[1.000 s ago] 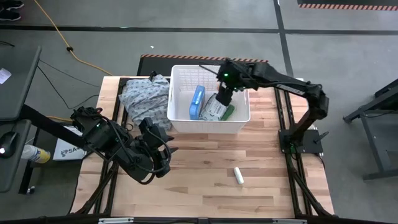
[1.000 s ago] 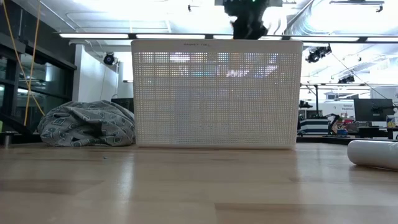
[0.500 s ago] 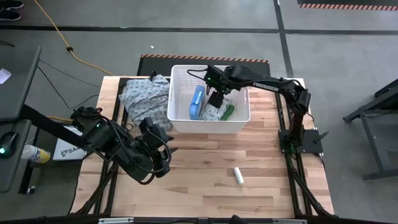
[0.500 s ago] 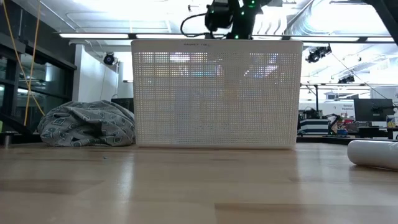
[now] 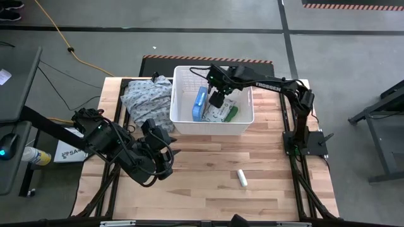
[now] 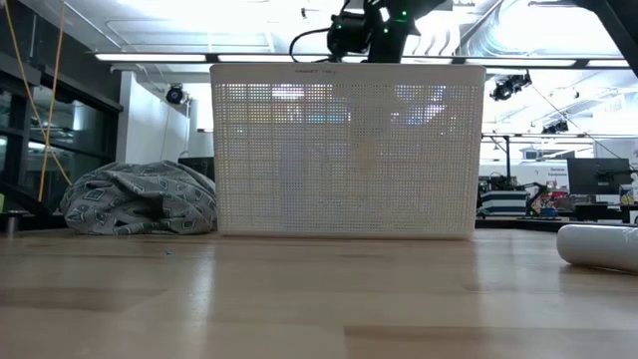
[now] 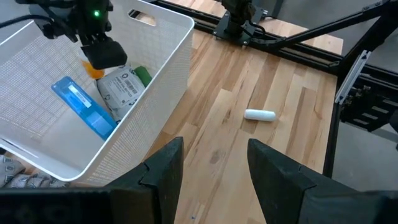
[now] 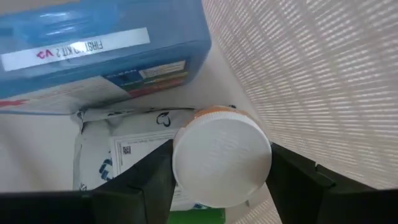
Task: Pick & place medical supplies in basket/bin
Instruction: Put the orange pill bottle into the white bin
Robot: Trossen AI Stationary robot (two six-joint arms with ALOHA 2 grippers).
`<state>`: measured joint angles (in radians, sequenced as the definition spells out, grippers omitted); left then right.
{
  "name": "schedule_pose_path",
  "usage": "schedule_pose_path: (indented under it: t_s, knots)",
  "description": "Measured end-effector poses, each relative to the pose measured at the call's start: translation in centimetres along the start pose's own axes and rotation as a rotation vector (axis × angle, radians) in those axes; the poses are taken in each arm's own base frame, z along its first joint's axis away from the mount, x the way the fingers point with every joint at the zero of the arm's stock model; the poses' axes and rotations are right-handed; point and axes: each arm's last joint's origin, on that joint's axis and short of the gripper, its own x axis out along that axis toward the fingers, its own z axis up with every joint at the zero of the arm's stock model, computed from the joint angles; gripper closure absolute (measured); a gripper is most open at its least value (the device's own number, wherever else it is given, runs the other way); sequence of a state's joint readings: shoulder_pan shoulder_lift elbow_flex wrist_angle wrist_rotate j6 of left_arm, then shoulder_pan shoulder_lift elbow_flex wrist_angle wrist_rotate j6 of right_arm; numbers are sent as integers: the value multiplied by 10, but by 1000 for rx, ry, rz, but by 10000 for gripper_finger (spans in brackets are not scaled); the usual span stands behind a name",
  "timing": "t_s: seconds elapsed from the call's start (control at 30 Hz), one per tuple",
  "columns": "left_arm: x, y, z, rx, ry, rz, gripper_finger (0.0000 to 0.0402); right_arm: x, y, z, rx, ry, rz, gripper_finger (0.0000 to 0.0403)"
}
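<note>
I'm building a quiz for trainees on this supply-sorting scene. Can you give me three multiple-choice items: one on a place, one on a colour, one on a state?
1. Where does the white tube lie?
A. in the basket
B. on the table in front of the basket
C. on the cloth

2. What colour is the flat packet in the basket?
A. blue
B. red
C. yellow

3. What is the right gripper doing?
A. resting on the table
B. hanging open and bare over the cloth
C. holding a vial inside the basket

Answers:
1 B: the high view shows the tube on bare wood, apart from the basket.
2 A: the left wrist view shows it blue with a white label.
3 C: the right wrist view shows the vial between its fingers, above the soft pack.
</note>
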<state>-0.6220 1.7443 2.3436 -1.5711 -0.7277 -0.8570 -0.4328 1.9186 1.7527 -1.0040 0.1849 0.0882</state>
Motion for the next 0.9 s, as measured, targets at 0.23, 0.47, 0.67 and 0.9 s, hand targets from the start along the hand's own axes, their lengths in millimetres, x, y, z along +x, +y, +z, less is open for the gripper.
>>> schedule_pose_path:
  t_s: [0.23,0.47,0.67,0.9]
  knots:
    - [0,0,0,0,0,-1,190,19,2,-15,-4,73,-7,195]
    - [0,0,0,0,0,-1,190,34,3,-29,-19,139,-38,193]
    - [0,0,0,0,1,0,190,41,3,-37,-25,166,-40,191]
    - [0,0,0,15,1,-1,190,43,4,-36,-21,153,-29,188]
